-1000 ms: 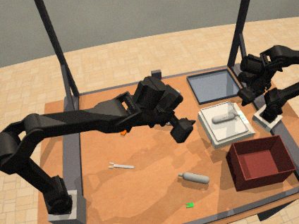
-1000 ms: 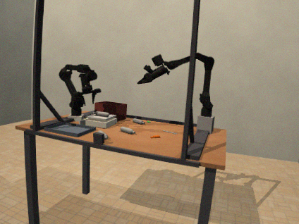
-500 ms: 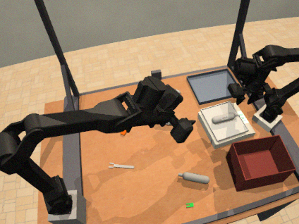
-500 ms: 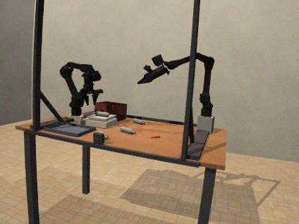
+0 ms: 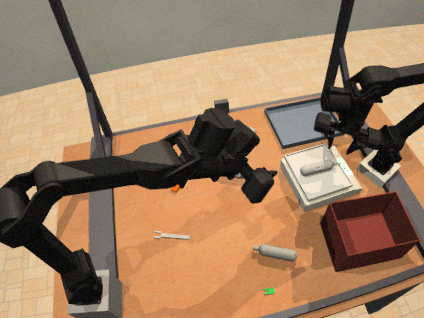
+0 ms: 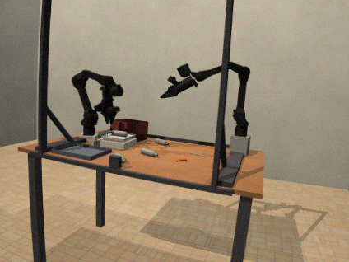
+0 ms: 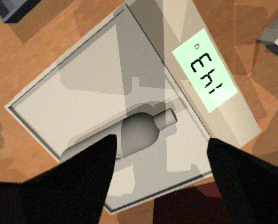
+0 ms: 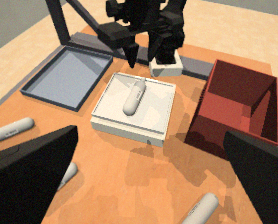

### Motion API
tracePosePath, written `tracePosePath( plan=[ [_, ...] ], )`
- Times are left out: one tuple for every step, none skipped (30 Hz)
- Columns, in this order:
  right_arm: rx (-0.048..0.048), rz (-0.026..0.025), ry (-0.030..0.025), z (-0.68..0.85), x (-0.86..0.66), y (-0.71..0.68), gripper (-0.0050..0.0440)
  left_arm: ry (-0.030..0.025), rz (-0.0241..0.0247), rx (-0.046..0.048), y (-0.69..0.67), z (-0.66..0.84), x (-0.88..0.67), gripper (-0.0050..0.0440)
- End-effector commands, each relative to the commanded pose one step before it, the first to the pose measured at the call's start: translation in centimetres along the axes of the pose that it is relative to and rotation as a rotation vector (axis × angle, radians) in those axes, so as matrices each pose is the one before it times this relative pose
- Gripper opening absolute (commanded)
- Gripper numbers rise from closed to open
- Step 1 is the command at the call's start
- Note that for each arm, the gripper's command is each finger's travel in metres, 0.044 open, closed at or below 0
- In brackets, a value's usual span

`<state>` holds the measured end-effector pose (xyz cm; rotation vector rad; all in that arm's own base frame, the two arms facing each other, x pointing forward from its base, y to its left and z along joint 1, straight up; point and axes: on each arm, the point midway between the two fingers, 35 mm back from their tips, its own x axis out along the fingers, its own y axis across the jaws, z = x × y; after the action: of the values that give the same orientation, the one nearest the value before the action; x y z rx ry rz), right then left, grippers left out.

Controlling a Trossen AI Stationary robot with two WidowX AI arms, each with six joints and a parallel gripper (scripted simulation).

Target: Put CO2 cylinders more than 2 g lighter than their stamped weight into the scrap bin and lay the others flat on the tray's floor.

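Note:
A grey CO2 cylinder (image 5: 316, 167) lies flat on the white scale (image 5: 320, 175). In the left wrist view the cylinder (image 7: 135, 132) lies below and between the fingers, and the scale's green display (image 7: 204, 70) is beside it. My left gripper (image 5: 331, 140) hovers just above this cylinder, fingers apart and empty. My right gripper (image 5: 270, 174) is open and empty, high above the table middle. A second cylinder (image 5: 275, 252) lies on the table in front. The right wrist view shows two more, cylinder (image 8: 15, 128) and cylinder (image 8: 67, 172). The blue-grey tray (image 5: 297, 123) and the dark red scrap bin (image 5: 370, 229) hold nothing.
A small grey forked tool (image 5: 171, 236), an orange piece (image 5: 174, 188) and a green piece (image 5: 269, 291) lie on the table. A dark block (image 5: 221, 104) stands at the back edge. Frame posts rise at both sides.

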<state>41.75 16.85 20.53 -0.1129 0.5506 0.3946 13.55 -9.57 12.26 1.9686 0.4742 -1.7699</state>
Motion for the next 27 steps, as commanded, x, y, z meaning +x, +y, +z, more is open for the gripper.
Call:
tracePosePath(
  plan=[
    [0.00115,-0.00353,-0.02287,0.889,-0.473,-0.096,0.044,-0.01626,0.01102,0.14559,0.91,-0.557,-0.35,0.0254],
    [0.0,0.0,0.0,0.0,0.0,0.0,0.044,-0.00354,-0.00468,0.05552,0.13,-0.164,0.093,0.0254],
    [0.0,0.0,0.0,0.0,0.0,0.0,0.044,-0.00366,-0.00427,0.04693,0.114,-0.165,0.092,0.0254],
    [0.0,0.0,0.0,0.0,0.0,0.0,0.044,-0.00338,-0.00356,0.03665,0.092,-0.151,0.082,0.0254],
    [0.0,0.0,0.0,0.0,0.0,0.0,0.044,-0.00321,-0.00309,0.03757,0.077,-0.141,0.076,0.0254],
    [0.0,0.0,0.0,0.0,0.0,0.0,0.044,-0.00326,-0.00287,0.03735,0.069,-0.141,0.076,0.0254],
    [0.0,0.0,0.0,0.0,0.0,0.0,0.044,-0.00335,-0.00268,0.03795,0.063,-0.142,0.076,0.0254],
    [0.0,0.0,0.0,0.0,0.0,0.0,0.044,-0.00347,-0.00253,0.03811,0.056,-0.146,0.078,0.0254],
    [0.0,0.0,0.0,0.0,0.0,0.0,0.044,-0.0036,-0.00238,0.03818,0.05,-0.149,0.08,0.0254],
    [0.0,0.0,0.0,0.0,0.0,0.0,0.044,-0.00372,-0.00222,0.0382,0.043,-0.152,0.081,0.0254],
    [0.0,0.0,0.0,0.0,0.0,0.0,0.044,-0.00382,-0.00205,0.03817,0.037,-0.155,0.083,0.0254],
    [0.0,0.0,0.0,0.0,0.0,0.0,0.044,-0.00393,-0.00188,0.03831,0.03,-0.157,0.085,0.0254],
    [0.0,0.0,0.0,0.0,0.0,0.0,0.044,-0.00402,-0.0017,0.03804,0.023,-0.159,0.087,0.0254],
    [0.0,0.0,0.0,0.0,0.0,0.0,0.044,-0.00409,-0.00151,0.03796,0.015,-0.161,0.088,0.0254],
    [0.0,0.0,0.0,0.0,0.0,0.0,0.044,-0.00415,-0.00132,0.03827,0.008,-0.161,0.09,0.0254],
    [0.0,0.0,0.0,0.0,0.0,0.0,0.044,0.0,0.0,0.0,0.0,0.0,0.0,0.0254],
    [0.0,0.0,0.0,0.0,0.0,0.0,0.044,0.0,0.0,0.0,0.0,0.0,0.0,0.0254],
    [0.0,0.0,0.0,0.0,0.0,0.0,0.044,-0.0052,-0.00155,0.04057,-0.009,-0.137,0.09,0.0254],
    [0.0,0.0,0.0,0.0,0.0,0.0,0.044,-0.00462,-0.00078,0.05347,0.0,-0.24,0.124,0.0254],
    [0.0,0.0,0.0,0.0,0.0,0.0,0.044,-0.00504,-0.00073,0.04591,-0.021,-0.19,0.111,0.0254],
    [0.0,0.0,0.0,0.0,0.0,0.0,0.044,-0.00383,-0.00037,0.03407,-0.023,-0.142,0.085,0.0254],
    [0.0,0.0,0.0,0.0,0.0,0.0,0.044,-0.00299,-0.00018,0.02625,-0.023,-0.11,0.067,0.0254],
    [0.0,0.0,0.0,0.0,0.0,0.0,0.044,-0.0037,-0.00009,0.03229,-0.032,-0.136,0.084,0.0254],
    [0.0,0.0,0.0,0.0,0.0,0.0,0.044,-0.0024,0.00002,0.02086,-0.024,-0.087,0.055,0.0254],
    [0.0,0.0,0.0,0.0,0.0,0.0,0.044,-0.00158,0.00005,0.01365,-0.017,-0.057,0.036,0.0254],
    [0.0,0.0,0.0,0.0,0.0,0.0,0.044,-0.00152,-0.00001,0.00952,-0.014,-0.031,0.025,0.0254],
    [0.0,0.0,0.0,0.0,0.0,0.0,0.044,-0.00156,0.00001,0.00954,-0.014,-0.03,0.026,0.0254]
  ],
)
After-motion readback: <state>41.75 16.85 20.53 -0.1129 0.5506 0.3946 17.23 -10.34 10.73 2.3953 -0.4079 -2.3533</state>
